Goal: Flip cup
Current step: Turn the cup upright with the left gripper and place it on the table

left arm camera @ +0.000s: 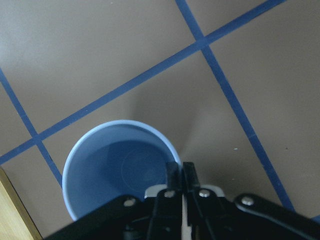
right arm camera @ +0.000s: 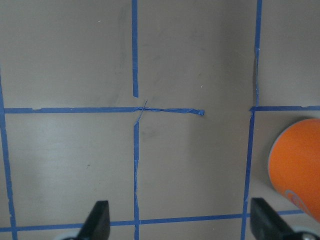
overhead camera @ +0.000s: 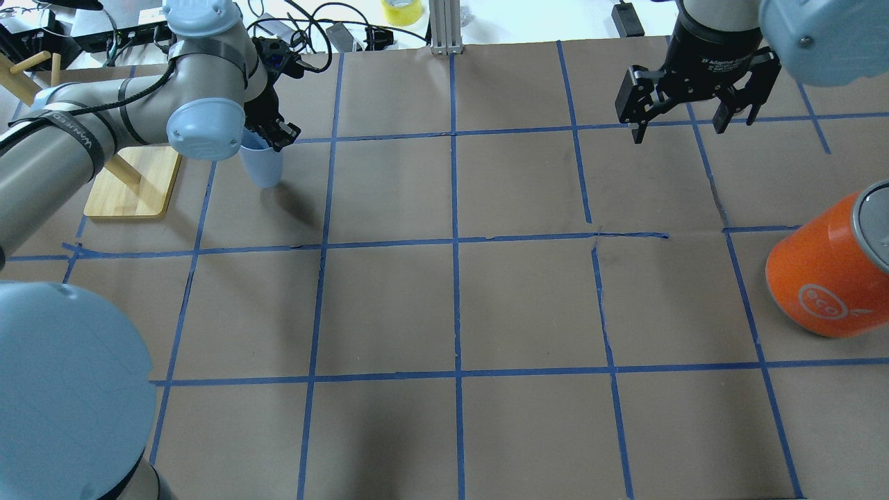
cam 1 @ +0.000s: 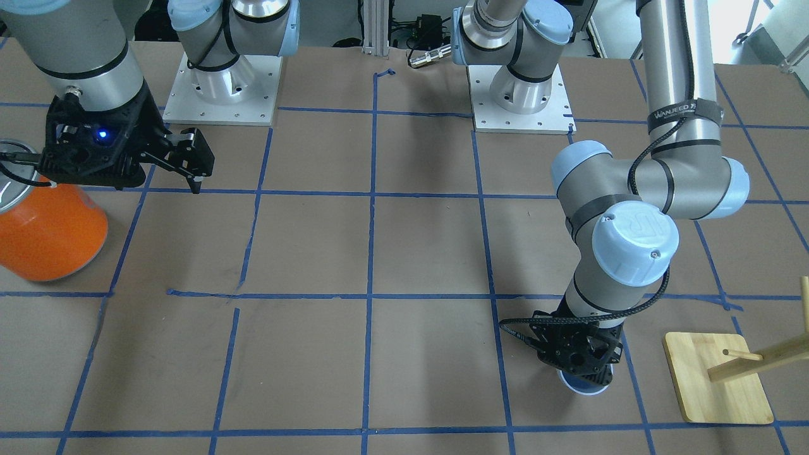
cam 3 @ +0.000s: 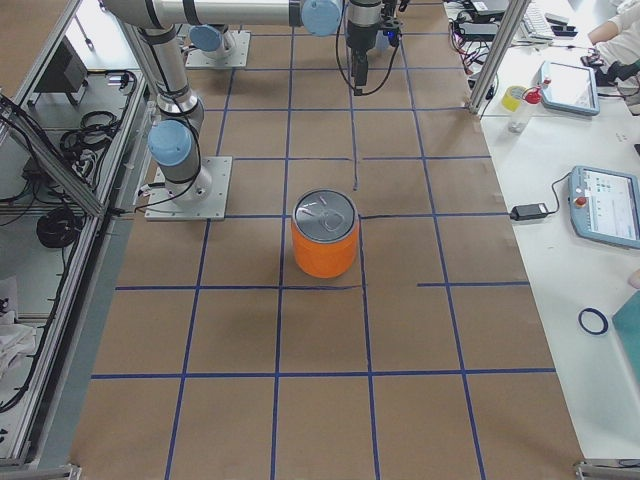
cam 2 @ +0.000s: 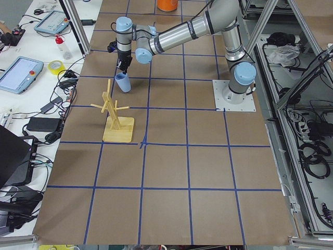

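1. Beside the wooden peg stand (overhead camera: 132,187), the left gripper (overhead camera: 278,135) points straight down. Its fingers (left arm camera: 172,177) are pinched onto the rim wall of the cup (overhead camera: 262,167), one finger inside and one outside.
2. Well apart from the stand, toward the other end of the table (overhead camera: 528,305), the right gripper (overhead camera: 694,128) hangs above the surface. Its fingers (right arm camera: 97,222) are spread wide, with only taped paper showing between them.
3. From where I stand the cup is held tilted off the table, mouth up, just beside the stand's base on the side toward the table's middle. Its inside shows down to the round bottom, and only the gripper finger dips in.
4. An orange container (overhead camera: 826,278) stands at the end of the table farthest from the stand, near the right gripper. A silver lid closes its top, so I cannot tell what it holds.
5. Brown paper covers the table, marked into squares by blue tape that is torn and wrinkled in places.
6. Past the stand, off the table's edge, a white bench carries a touchscreen pendant (cam 2: 21,73), a roll of yellow tape (cam 2: 56,66) and loose cables.
7. The cup itself is a small plain tumbler with no handle. It is pale blue-white outside and darker blue-grey inside, and it widens toward the rim.
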### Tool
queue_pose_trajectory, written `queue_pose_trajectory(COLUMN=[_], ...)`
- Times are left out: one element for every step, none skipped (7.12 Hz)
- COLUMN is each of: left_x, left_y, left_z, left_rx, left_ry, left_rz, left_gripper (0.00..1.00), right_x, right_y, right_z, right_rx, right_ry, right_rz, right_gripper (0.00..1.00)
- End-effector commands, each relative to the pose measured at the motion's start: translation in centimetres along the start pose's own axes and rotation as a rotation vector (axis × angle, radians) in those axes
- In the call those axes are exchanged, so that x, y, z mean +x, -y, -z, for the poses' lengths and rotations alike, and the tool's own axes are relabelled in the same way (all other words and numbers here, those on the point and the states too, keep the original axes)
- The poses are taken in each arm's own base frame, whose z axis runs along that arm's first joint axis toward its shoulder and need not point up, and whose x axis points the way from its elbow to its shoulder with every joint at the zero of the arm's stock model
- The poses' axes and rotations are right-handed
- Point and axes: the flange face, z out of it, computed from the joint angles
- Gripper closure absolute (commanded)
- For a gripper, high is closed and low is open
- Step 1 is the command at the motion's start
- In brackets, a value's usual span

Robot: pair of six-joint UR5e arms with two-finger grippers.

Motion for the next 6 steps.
queue_pose_trajectory(left_x=[-0.1,-0.2,0.9,2.1,4.3,6.3], left_y=[-0.1,0.0,-0.4,-0.9,-1.5,-2.9], left_z=[0.4,2.4,4.7,7.8,12.2,16.9], left_rx=[0.001,0.017,0.001,0.000,-0.018,-0.050], left_ry=[0.006,0.013,-0.005,-0.021,-0.038,-0.057], left_rz=[0.002,0.011,0.002,0.001,-0.007,-0.009], left_gripper=[0.00,0.00,0.00,0.00,0.00,0.00], right_x=[-1.0,-1.0,-1.0,-1.0,-1.0,-1.0], right_y=[-1.2,-1.2,-1.3,-1.3,-1.4,-1.4], right_z=[1.8,1.9,2.0,1.8,1.8,1.8], right_rx=[0.037,0.036,0.038,0.031,0.031,0.031], right_ry=[0.098,0.102,0.104,0.102,0.098,0.101], right_rz=[0.000,0.000,-0.002,-0.001,-0.001,0.000], right_gripper=[0.00,0.00,0.00,0.00,0.00,0.00])
